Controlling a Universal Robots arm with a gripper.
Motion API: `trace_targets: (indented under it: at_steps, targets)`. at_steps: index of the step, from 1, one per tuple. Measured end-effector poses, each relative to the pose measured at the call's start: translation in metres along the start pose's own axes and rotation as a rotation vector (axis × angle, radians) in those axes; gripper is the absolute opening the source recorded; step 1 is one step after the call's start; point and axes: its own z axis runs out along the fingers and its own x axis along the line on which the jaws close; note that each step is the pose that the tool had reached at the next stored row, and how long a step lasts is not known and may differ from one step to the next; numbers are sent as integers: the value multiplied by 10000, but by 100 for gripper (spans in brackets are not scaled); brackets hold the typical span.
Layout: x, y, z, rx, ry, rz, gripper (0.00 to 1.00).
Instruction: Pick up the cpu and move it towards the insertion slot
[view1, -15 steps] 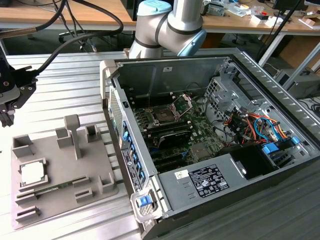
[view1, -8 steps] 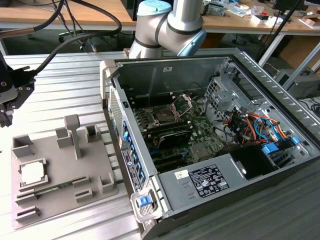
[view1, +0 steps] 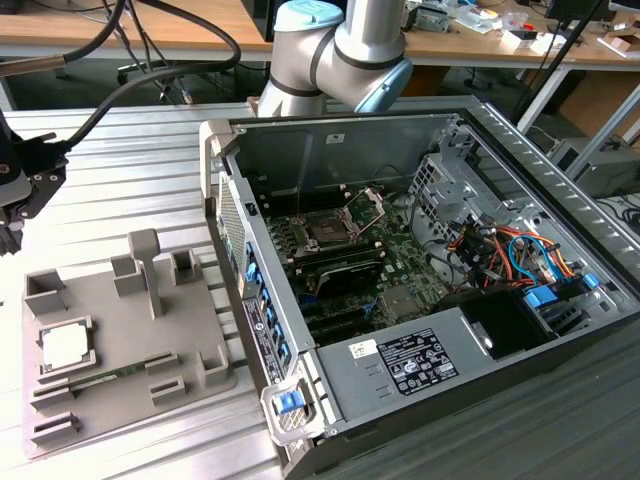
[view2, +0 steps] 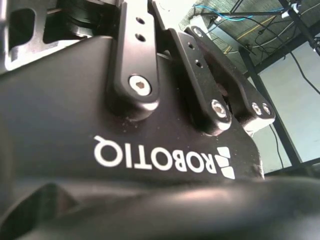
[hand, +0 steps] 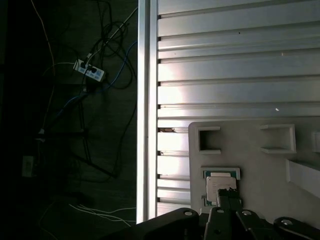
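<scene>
Pale silver on grey: spotting the cpu (view1: 65, 345) lying flat in a square pocket of the grey plastic fixture (view1: 120, 325), out on the ribbed metal table (view1: 130, 140) at the exterior view's left. Judging it not lifted yet, going by the flush seating.

Finding the gripper (hand: 226, 204) in the first wrist view, pointing down at that same pocket, with its dark outline overlapping one edge of the cpu in the picture. Not seeing any contact. In the exterior view, placing the gripper up at the left edge, above the fixture and apart from the chip.

Reading the gripper as clenched, so marking the grip state closed on nothing. Judging it not to be carrying the cpu, given the chip resting in its pocket.

Key relation: reading the cpu as lying almost straight below the gripper. Noting a square chip, so no long axis to line up with, only edges running parallel to the pocket walls.

Locating the insertion slot (view1: 328, 230) inside the open computer case (view1: 262, 330), retaining plate hinged up. Placing it well apart from the cpu, toward the exterior view's right, with the case wall standing between them.
</scene>
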Motion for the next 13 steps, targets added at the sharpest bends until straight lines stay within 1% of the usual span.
trace_targets:
  at_steps: [13]
  targets:
    - [3,-1,21,0,0,0,11]
